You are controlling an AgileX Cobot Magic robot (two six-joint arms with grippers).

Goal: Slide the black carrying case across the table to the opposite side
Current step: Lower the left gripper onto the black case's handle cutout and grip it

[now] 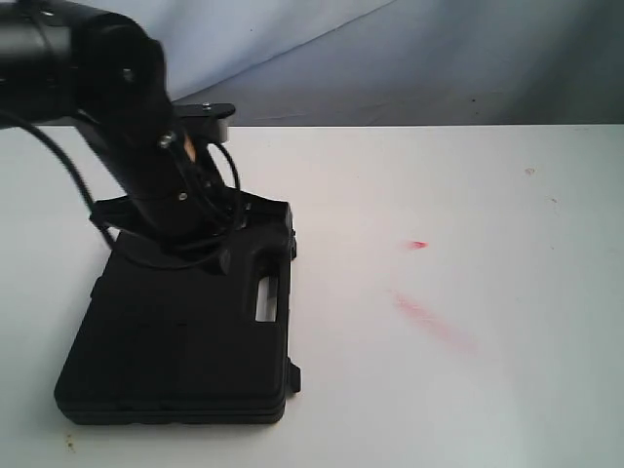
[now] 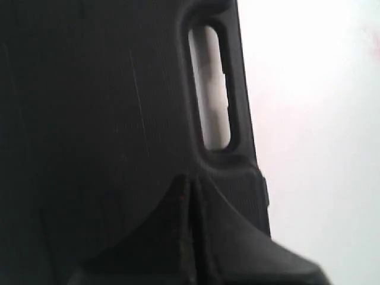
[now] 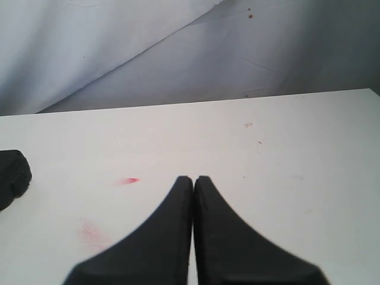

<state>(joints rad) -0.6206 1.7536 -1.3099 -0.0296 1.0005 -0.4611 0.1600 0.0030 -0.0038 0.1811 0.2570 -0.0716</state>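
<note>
The black case [image 1: 175, 341] lies flat on the left part of the white table [image 1: 468, 195], its handle slot [image 1: 265, 300] facing the table's middle. My left gripper [image 1: 213, 246] is above the case's far part, close to the handle end. In the left wrist view its jaws [image 2: 191, 181] are shut, tips above the case's lid [image 2: 107, 107] just short of the handle slot [image 2: 211, 89]. My right gripper [image 3: 193, 178] hangs shut over bare table, with one corner of the case [image 3: 12, 175] off to its side. It holds nothing.
A small red mark [image 1: 417, 245] and a pinkish smear [image 1: 429, 317] lie on the table to the right of the case. A grey and white cloth backdrop [image 1: 390, 58] hangs behind the far edge. The case's near edge lies close to the table's front edge.
</note>
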